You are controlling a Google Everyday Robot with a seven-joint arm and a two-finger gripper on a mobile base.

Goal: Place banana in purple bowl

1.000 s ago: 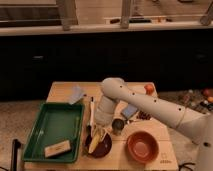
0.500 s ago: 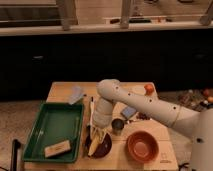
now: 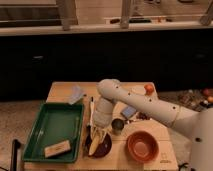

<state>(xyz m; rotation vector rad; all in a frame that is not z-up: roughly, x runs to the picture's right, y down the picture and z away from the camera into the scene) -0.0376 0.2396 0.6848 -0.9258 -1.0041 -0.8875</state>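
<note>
The gripper (image 3: pixel 98 131) hangs above the purple bowl (image 3: pixel 105 148), the banana (image 3: pixel 94 143) at its 6 o'clock, seemingly lying 12-to-6 (whether the jaws hold it, I cannot tell).

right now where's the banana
In the camera view the banana is low centre, over the purple bowl just below the gripper, between the green tray and the orange-brown bowl.

The wooden table (image 3: pixel 62 90) carries a green tray (image 3: pixel 36 131) along its left edge, a purple bowl (image 3: pixel 106 147) at the front edge, an orange bowl (image 3: pixel 142 146) toward the front right corner and a metal cup (image 3: pixel 118 126) at centre. The gripper (image 3: pixel 96 136) hangs over the purple bowl.
</note>
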